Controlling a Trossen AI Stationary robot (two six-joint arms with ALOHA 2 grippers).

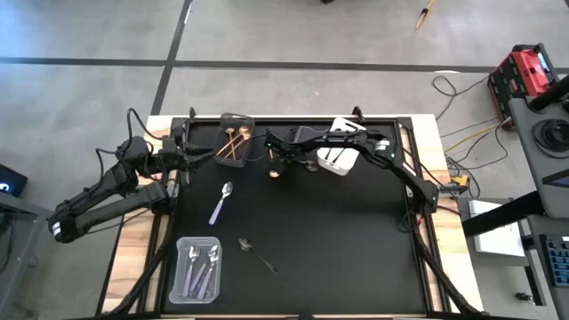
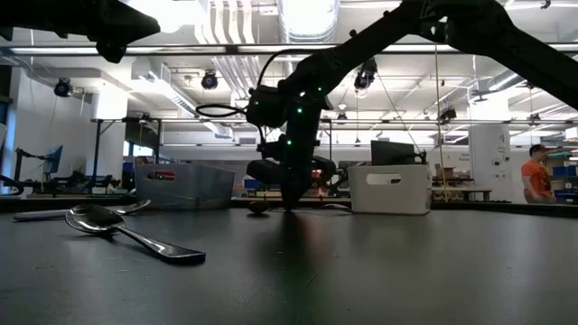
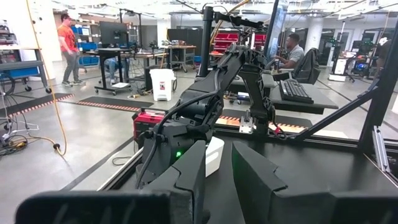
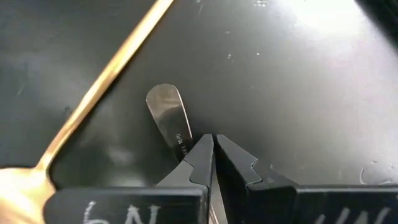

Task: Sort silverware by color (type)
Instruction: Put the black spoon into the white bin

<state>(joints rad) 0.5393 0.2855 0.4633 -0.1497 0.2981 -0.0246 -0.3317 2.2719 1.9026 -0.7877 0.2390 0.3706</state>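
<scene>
My right gripper (image 1: pixel 277 165) reaches to the table's far middle, slanting down, shut on nothing, above a shiny grey spoon (image 4: pixel 166 115). A gold spoon (image 4: pixel 99 87) lies on the mat just beyond it, its bowl (image 1: pixel 276 174) showing beside the fingers. More gold spoons (image 1: pixel 233 142) lie in the dark bin (image 1: pixel 237 117). A lilac-handled spoon (image 1: pixel 220 203) and a dark spoon (image 1: pixel 256 253) lie loose on the mat. My left gripper (image 3: pixel 219 180) waits at the far left, level, open and with nothing between its fingers. My right gripper is shut above the grey spoon's handle, short of the free end (image 4: pixel 180 144), which sticks out past the fingertips. The fingers come from above, slanting down from the table's right. One finger (image 4: pixel 196 162) hides part of the spoon.
A white bin (image 1: pixel 342 160) stands right of the gripper at the far edge. A clear bin (image 1: pixel 197 242) with lilac-handled spoons sits at the near left. The mat's right half and near middle hold nothing else. People move in the room behind.
</scene>
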